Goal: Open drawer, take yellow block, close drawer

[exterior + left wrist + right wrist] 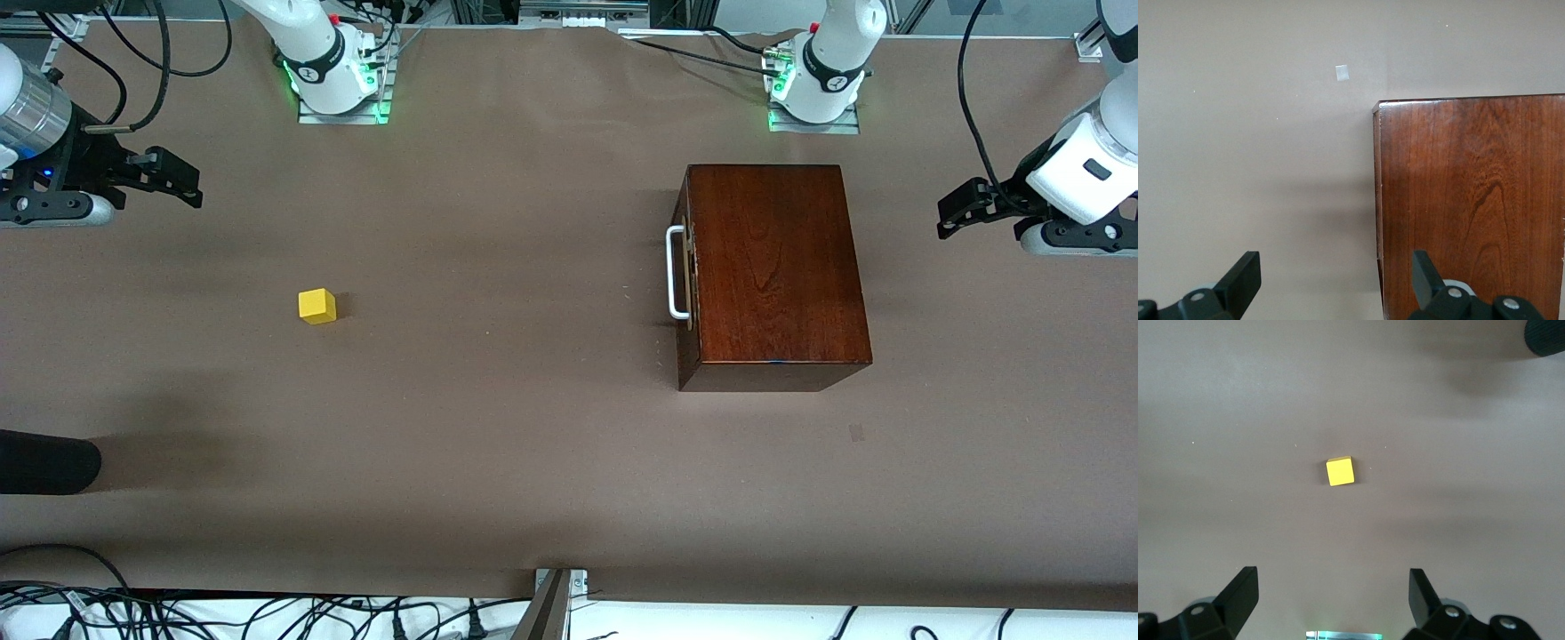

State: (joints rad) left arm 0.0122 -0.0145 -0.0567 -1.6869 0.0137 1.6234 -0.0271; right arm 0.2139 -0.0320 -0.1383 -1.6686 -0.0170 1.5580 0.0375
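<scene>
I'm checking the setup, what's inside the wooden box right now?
Cannot tell: the drawer is shut, so the box hides its inside. The yellow block sits out on the table, toward the right arm's end.

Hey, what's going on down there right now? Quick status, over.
Left gripper open, up beside the wooden box; right gripper open over bare table. Drawer shut. Yellow block out on the table. Nothing in the way.

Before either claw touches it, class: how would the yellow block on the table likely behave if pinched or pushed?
The yellow block has flat, squared faces, so it should slide, not roll. It looks rigid, so a pinch probably won't deform it. Small beside the wooden box, it is likely light and may skid on the table if nudged.
</scene>
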